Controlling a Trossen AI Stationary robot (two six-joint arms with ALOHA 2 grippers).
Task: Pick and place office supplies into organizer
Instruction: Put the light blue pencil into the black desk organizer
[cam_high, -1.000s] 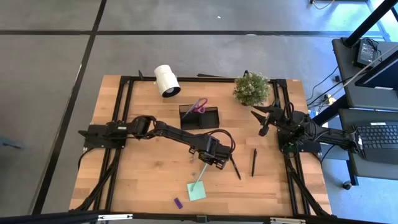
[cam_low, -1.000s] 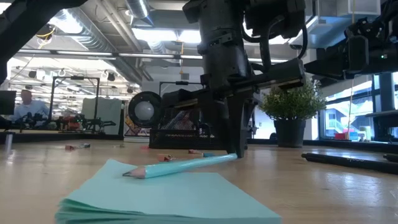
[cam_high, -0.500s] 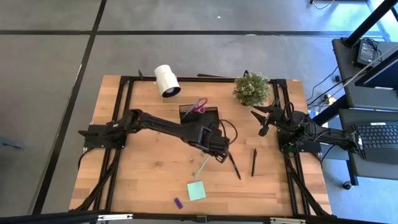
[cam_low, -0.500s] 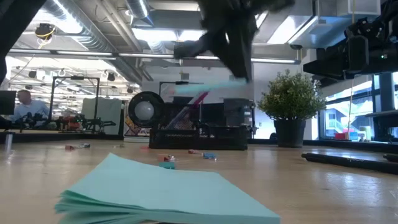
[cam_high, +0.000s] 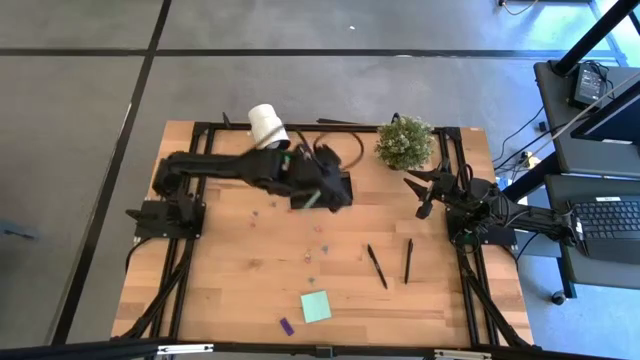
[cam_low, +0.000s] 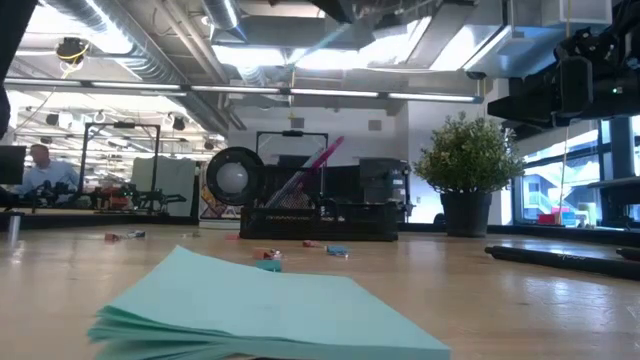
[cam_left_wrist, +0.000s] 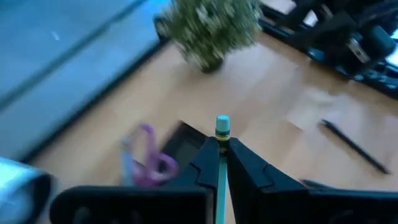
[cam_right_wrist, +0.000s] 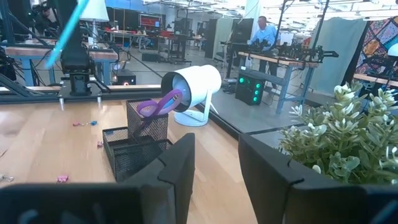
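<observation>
The pale green pen (cam_left_wrist: 221, 163) sits clamped between the fingers of the left gripper (cam_high: 318, 190), its banded end sticking out past the fingertips in the left wrist view; the jaws are closed tight on it, and the gripper hangs over the organizer (cam_high: 320, 188) at the back middle of the table, so the pen is up in the air above the tray rather than in it; the purple-handled scissors (cam_right_wrist: 159, 103) already stand in the taller section of the mesh tray, handles up, so that item looks done; on the bare wood nearer the front, two black pens (cam_high: 376, 266) lie side by side but apart, to the right of centre; the mint-green sticky pad (cam_high: 316, 307) lies near the front edge with the tiny purple piece (cam_high: 286, 326) just beside it; small scraps dot the wood between the pad and the tray; by this count one supply is in, one is about to go in, and four are left; the right gripper (cam_high: 424, 195) waits at the right side near the plant (cam_high: 404, 143), jaws parted and holding nothing; the white lamp stands behind the tray
</observation>
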